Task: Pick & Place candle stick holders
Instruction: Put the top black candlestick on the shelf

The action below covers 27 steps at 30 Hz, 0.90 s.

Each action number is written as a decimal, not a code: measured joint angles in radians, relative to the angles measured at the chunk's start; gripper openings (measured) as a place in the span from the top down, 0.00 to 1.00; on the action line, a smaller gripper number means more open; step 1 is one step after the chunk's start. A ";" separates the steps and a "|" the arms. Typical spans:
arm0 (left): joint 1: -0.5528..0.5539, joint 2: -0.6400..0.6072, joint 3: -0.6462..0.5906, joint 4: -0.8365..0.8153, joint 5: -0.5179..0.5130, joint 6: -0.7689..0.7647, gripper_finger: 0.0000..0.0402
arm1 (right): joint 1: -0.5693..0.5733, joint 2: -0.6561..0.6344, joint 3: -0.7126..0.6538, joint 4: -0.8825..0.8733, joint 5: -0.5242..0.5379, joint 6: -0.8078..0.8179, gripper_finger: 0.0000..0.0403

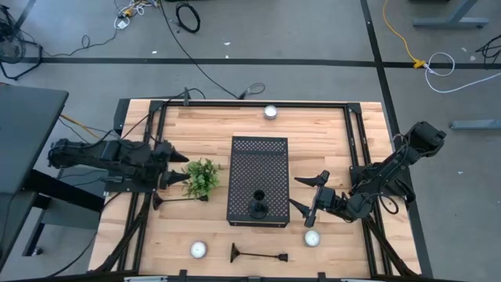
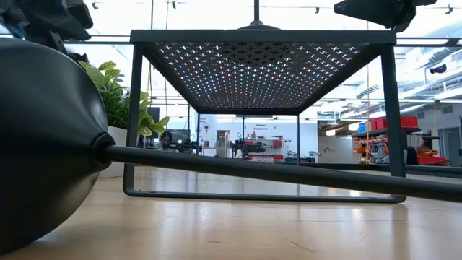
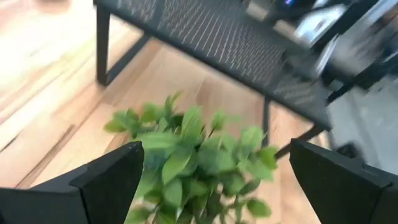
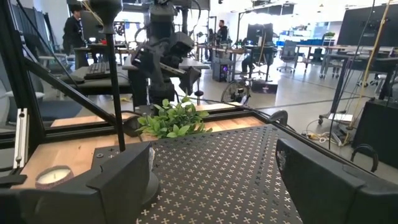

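Right gripper (image 1: 308,193) fingers wide, frame centre-right, beside upright holder (image 1: 257,207) on black box (image 1: 258,153): misaligned closing could topple it. Left gripper (image 1: 177,167) wide, empty, may snag plant (image 1: 202,177).

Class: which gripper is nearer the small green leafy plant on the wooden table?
Left. The left gripper, open, sits right beside the small green leafy plant; the right gripper, open, is across the black perforated box.

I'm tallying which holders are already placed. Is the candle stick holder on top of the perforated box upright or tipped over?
Upright. The high view shows the candle stick holder end-on, its round base flat on the perforated box; the right wrist view shows its stem vertical.
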 joint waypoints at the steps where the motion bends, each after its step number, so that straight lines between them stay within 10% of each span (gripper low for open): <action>1: -0.006 0.033 0.031 -0.024 0.001 -0.001 0.01 | 0.000 0.000 0.000 0.000 0.000 0.001 0.16; 13: -0.126 0.457 0.369 -0.537 -0.089 -0.049 0.01 | -0.001 0.000 0.000 0.000 0.001 -0.001 0.16; 27: -0.302 0.797 0.450 -0.665 -0.006 -0.082 0.01 | -0.012 0.000 0.000 0.000 0.000 -0.006 0.16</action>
